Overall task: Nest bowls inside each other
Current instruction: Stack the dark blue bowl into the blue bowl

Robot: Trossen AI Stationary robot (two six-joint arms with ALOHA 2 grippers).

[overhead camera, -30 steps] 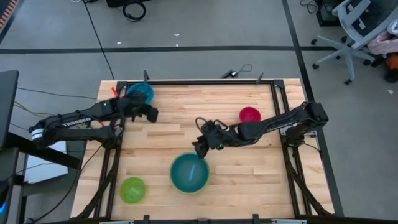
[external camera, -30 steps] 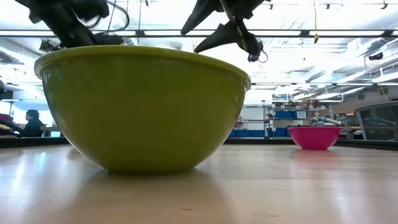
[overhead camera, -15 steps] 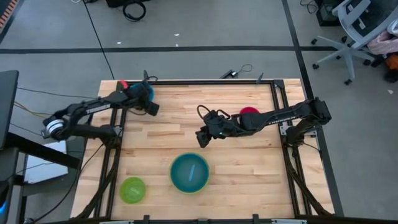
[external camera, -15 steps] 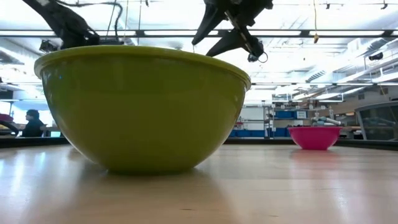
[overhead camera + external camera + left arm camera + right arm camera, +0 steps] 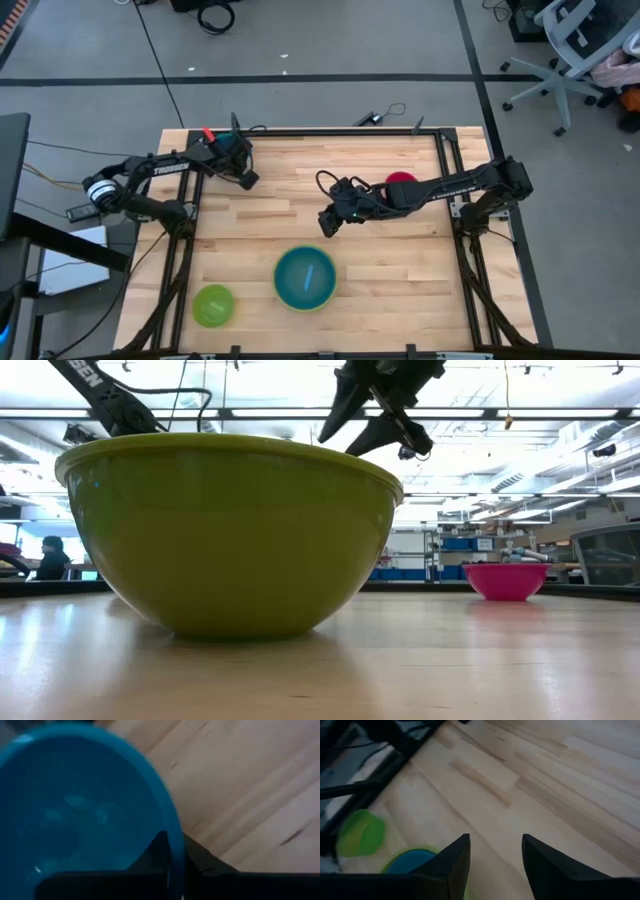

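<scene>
A blue bowl (image 5: 75, 815) sits at the table's far left corner, mostly hidden under my left gripper (image 5: 243, 172) in the high view, with that gripper shut on its rim. The large lime green bowl (image 5: 304, 309) stands near the front centre with a teal-blue bowl (image 5: 305, 277) nested in it. The small lime green bowl (image 5: 213, 305) rests front left. The magenta bowl (image 5: 402, 181) stands at the right, partly under my right arm. My right gripper (image 5: 326, 222) hovers open over bare wood at the table's middle. My left gripper has the blue bowl's rim (image 5: 174, 845) between its two fingers, one finger (image 5: 152, 857) inside the bowl and one (image 5: 202, 865) outside. The fingers slant down onto it from the table's left side. Whether the bowl's base is on the table does not show.
The black frame rail (image 5: 330, 131) runs along the far edge right behind the blue bowl. Bare wood lies between the two arms and along the right front. In the low view the large green bowl (image 5: 230, 530) fills the foreground.
My left gripper has swung toward the far left corner, rolled, and come down onto the blue bowl. My right gripper has drawn back from above the large green bowl toward the far edge, staying open.
</scene>
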